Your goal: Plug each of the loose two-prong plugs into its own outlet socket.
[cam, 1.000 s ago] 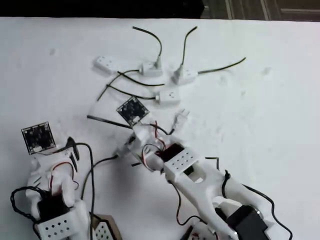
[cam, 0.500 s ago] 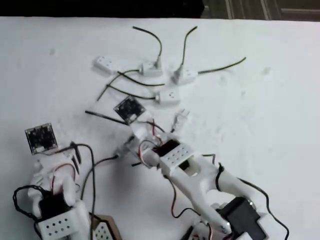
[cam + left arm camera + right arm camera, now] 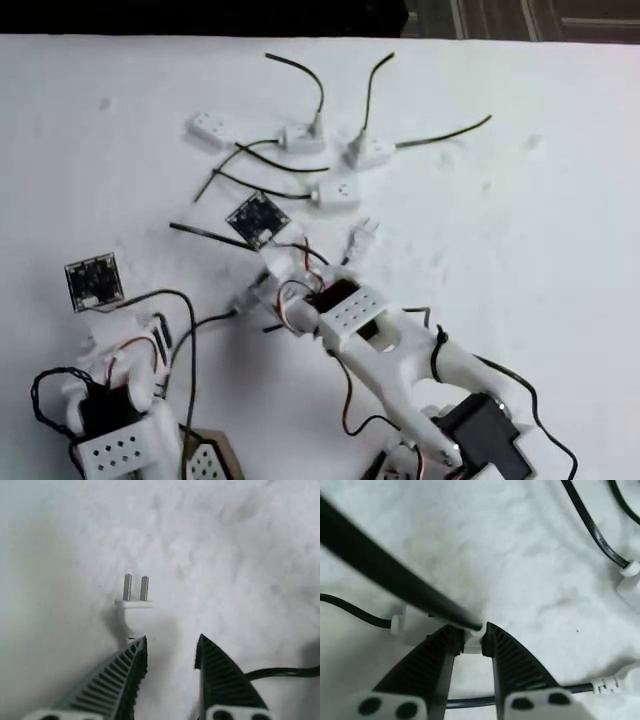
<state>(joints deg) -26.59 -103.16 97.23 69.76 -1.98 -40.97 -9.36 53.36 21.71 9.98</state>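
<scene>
Two grippers are recorded. At the lower left of the high view, the left gripper (image 3: 171, 645) stands open. A white two-prong plug (image 3: 134, 611) lies flat just past one fingertip, outside the gap, so closing from here would likely push it aside. At centre, the right gripper (image 3: 471, 631) is clamped on a second white plug (image 3: 473, 641) with a thick black cord, and cord drag could twist it loose. White outlet sockets (image 3: 338, 192) lie at upper centre, close together.
</scene>
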